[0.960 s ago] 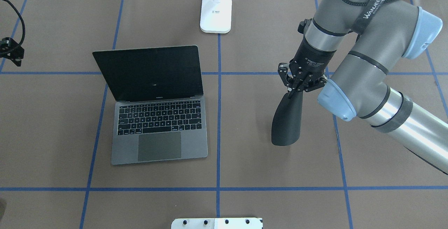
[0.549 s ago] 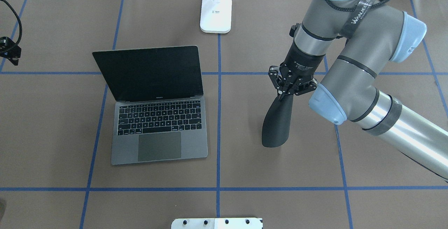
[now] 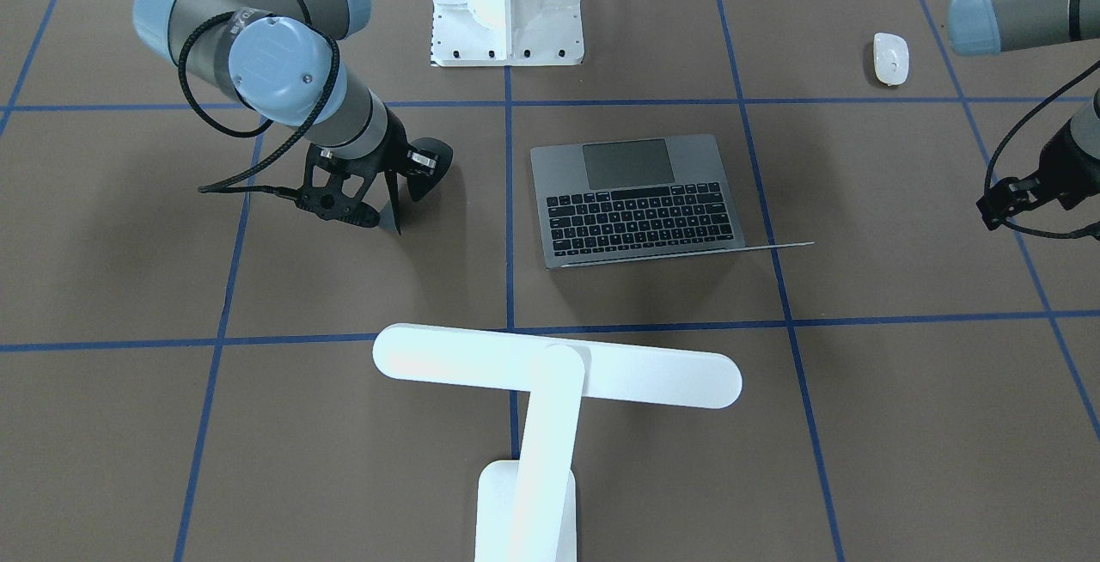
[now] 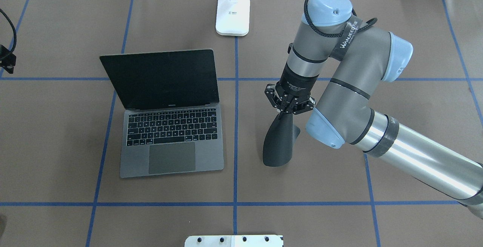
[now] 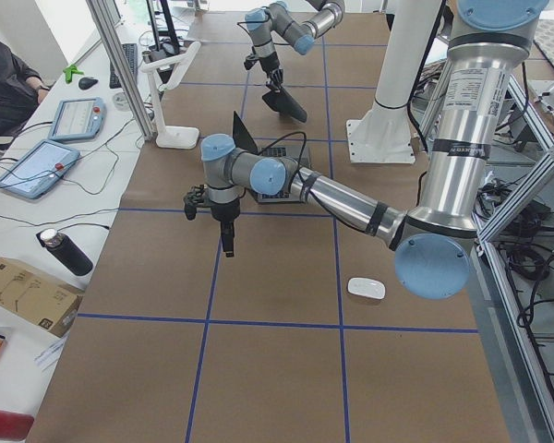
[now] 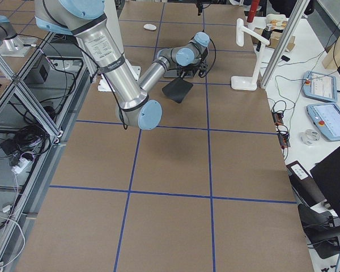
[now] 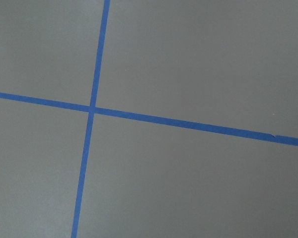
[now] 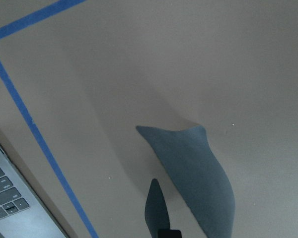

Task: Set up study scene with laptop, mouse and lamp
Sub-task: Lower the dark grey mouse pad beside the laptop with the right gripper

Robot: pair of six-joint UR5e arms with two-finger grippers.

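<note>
The laptop (image 4: 171, 141) stands open left of the table's middle, with its screen dark. The lamp (image 3: 559, 366) stands at the far edge behind it, and its base (image 4: 233, 14) shows in the overhead view. The mouse (image 3: 890, 58) lies alone near the robot's side, far on its left, apart from both grippers. My right gripper (image 4: 285, 110) is shut on the top edge of a black pad (image 4: 277, 147). The pad hangs down with its lower edge near the table, right of the laptop. My left gripper (image 3: 1007, 199) hovers over bare table at the left end; I cannot tell its jaws.
A white flanged pedestal (image 3: 507, 3) stands at the robot's side of the table. Blue tape lines (image 7: 92, 109) mark a grid on the brown cover. Tablets, a bottle and a box (image 5: 23, 291) lie on the side bench.
My right arm has swung left toward the laptop, carrying the hanging black pad with it. My left gripper has slid further out of the overhead view's left edge.
</note>
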